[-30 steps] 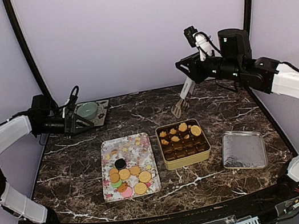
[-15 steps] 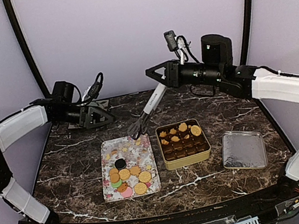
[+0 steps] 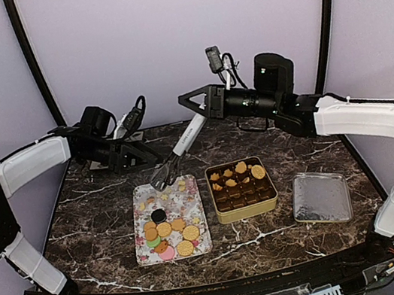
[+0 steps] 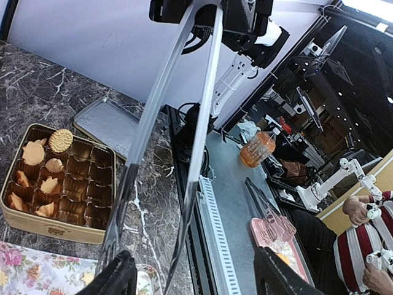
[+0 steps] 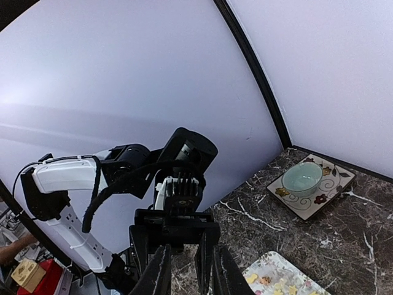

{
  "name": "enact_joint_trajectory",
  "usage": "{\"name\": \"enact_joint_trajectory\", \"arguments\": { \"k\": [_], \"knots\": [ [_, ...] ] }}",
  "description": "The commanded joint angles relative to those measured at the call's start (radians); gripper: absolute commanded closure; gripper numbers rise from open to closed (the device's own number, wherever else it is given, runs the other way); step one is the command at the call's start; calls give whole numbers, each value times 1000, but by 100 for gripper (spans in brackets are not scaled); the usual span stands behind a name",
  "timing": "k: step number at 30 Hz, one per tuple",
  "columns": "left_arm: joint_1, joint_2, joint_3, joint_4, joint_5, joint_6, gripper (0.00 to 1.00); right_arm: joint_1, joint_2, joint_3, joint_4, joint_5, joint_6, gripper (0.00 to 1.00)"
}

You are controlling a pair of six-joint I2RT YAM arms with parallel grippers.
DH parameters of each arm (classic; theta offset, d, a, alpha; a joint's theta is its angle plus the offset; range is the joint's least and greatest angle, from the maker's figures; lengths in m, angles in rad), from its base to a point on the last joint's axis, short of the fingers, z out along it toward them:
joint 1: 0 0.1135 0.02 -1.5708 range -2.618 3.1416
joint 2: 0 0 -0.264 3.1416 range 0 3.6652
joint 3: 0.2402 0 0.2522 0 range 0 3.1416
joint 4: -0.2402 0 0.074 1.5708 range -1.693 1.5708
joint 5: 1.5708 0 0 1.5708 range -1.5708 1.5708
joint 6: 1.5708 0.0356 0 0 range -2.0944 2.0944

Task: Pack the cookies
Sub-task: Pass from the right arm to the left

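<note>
1. The right gripper [image 3: 209, 105] is clenched on the upper end of a pair of metal tongs [image 3: 183, 136]; the tongs slant down and to the left, their tips above the far edge of the flower-patterned tray [image 3: 190, 194].
2. The left gripper [image 3: 145, 156] hangs just beyond that far edge, beside the tong tips; in its wrist view its fingers [image 4: 116, 279] stand spread, one tong blade running down between them, the other to the outer side of the left finger; one blade lies close to one finger, the other well clear of its finger; whether anything touches I cannot tell.
3. The cookies [image 3: 168, 233] lie clustered on the near half of the tray; its far half holds only a few small pieces; a few more cookies sit in the far rows of the gold tin [image 3: 247, 213].
4. Tray and tin lie side by side, a narrow strip of marble table [image 3: 94, 211] between them; a silver lid [image 3: 320, 198] lies apart to the right of the tin, near the table's right edge.
5. Bare marble runs left of the tray and along the near edge; a green bowl [image 5: 305, 176] on a square plate sits near the far left corner.
</note>
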Motion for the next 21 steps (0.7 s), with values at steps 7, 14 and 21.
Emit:
{"name": "enact_joint_trajectory", "arguments": {
  "k": [7,14,21],
  "knots": [
    [-18,7,-28,-27,-41,50,44,5,23,46,107,-14,15,100],
    [-31,23,-36,-61,-113,109,53,6,59,60,124,-14,15,100],
    [-32,38,-6,-97,-109,133,94,6,63,67,111,-100,91,88]
  ]
}}
